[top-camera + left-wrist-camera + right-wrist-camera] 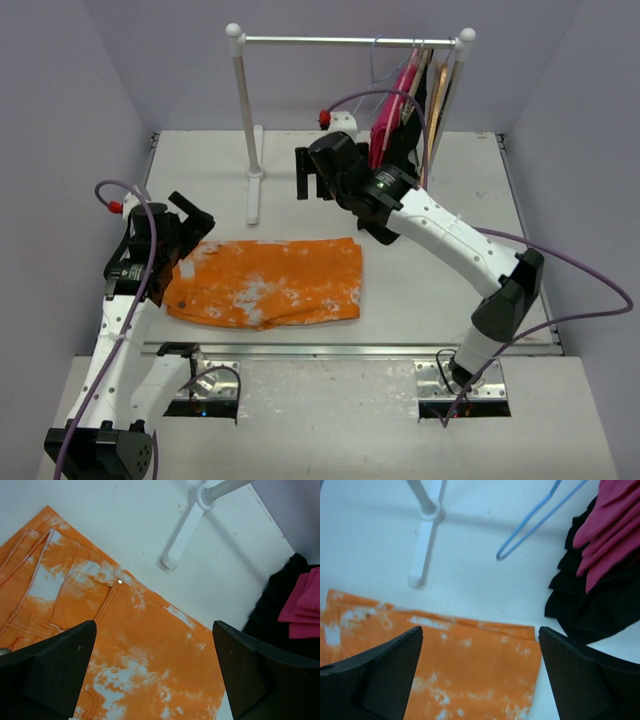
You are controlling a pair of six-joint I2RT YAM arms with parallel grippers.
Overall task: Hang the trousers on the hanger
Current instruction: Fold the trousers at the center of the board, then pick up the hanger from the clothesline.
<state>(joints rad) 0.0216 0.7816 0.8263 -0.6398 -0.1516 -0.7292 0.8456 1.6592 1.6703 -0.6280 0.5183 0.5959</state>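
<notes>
nearest the bases, the trousers [268, 282] are lying flat and folded on the white table [430, 300], waistband end toward the left, hem end toward the right. the left gripper [192, 218] is hovering over that waistband corner, jaws standing wide apart with nothing between them; its wrist view is looking at a slant on the pocket seams and a metal rivet [119, 581]. further out, the right gripper [308, 175] is hanging in the air beyond the trousers' far edge, jaws likewise spread wide and holding nothing, the orange cloth showing below it. behind that, the white rack [350, 41] is standing at the back of the table. the hanger [501, 557] is dangling bare from the rail, just beside a pink garment [392, 110] and a black garment [590, 605], well apart from the trousers.
</notes>
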